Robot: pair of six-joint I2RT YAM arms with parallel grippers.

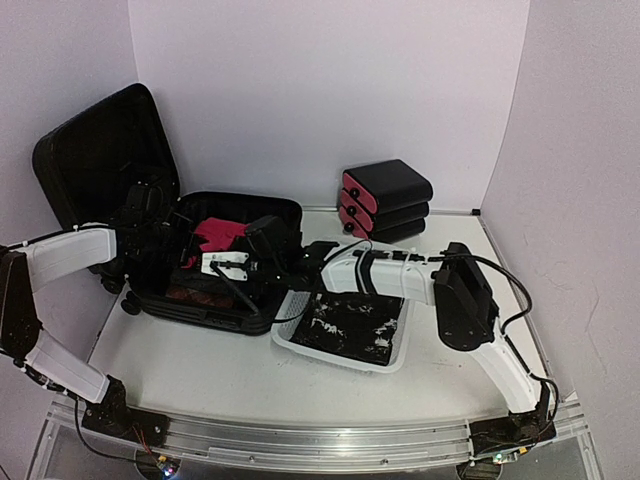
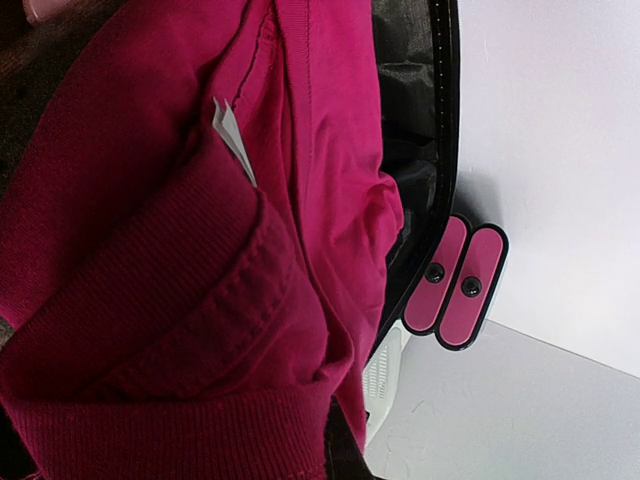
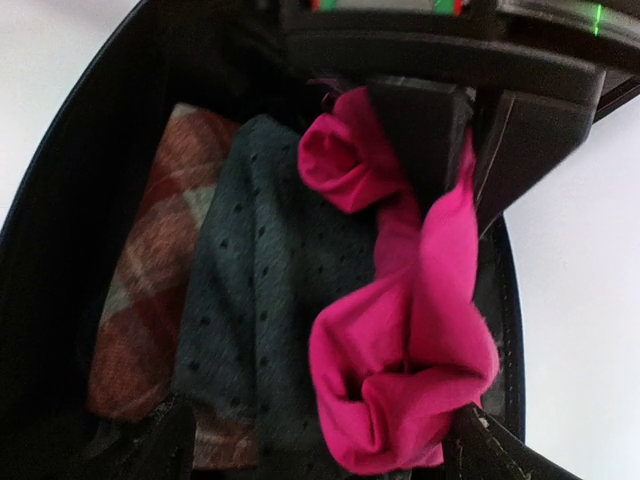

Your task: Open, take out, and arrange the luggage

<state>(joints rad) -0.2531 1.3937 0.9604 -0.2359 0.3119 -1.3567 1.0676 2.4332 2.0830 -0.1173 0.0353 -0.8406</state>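
The black luggage [image 1: 100, 165] lies open at the left, lid raised against the wall; its rim also shows in the right wrist view [image 3: 55, 210]. Both grippers are inside its base. My left gripper [image 1: 188, 243] is shut on a pink garment [image 1: 218, 233]. The right wrist view shows its black jaws [image 3: 430, 120] clamping the pink garment [image 3: 410, 330], which hangs down. The garment fills the left wrist view [image 2: 180, 250] and hides the fingers there. My right gripper [image 3: 320, 450] is open, fingers spread wide, with the hanging garment by its right finger.
A dark dotted cloth [image 3: 260, 290] and a red plaid cloth [image 3: 150, 290] lie in the luggage. A white mesh basket [image 1: 290, 338] holding dark patterned fabric stands right of it. Three stacked black boxes with pink fronts [image 1: 385, 200] stand at the back right.
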